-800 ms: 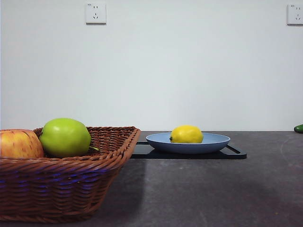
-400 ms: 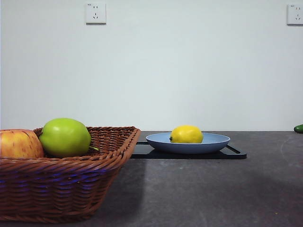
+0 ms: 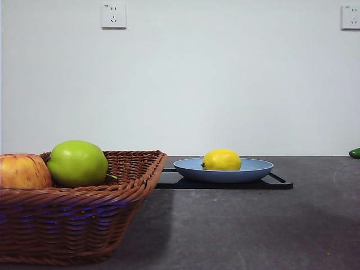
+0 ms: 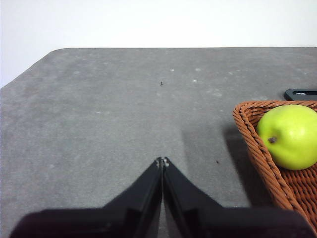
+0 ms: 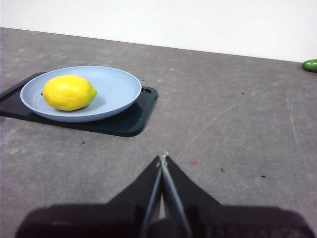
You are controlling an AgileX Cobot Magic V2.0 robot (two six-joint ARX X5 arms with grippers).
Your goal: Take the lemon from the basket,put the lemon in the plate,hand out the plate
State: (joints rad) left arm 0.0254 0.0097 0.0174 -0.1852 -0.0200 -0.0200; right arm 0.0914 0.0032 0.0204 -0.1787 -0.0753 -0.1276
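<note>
Front view: nothing changed | lemon rests in plate | our right hand closed, empty, plate at 10 o'clock | hand-out next

Even, bright light is cast from above, soft shadows are thrown beside the basket, and all views are kept sharp.

Woven wicker basket; matte plate; smooth-skinned lemon; rough grey table.
</note>
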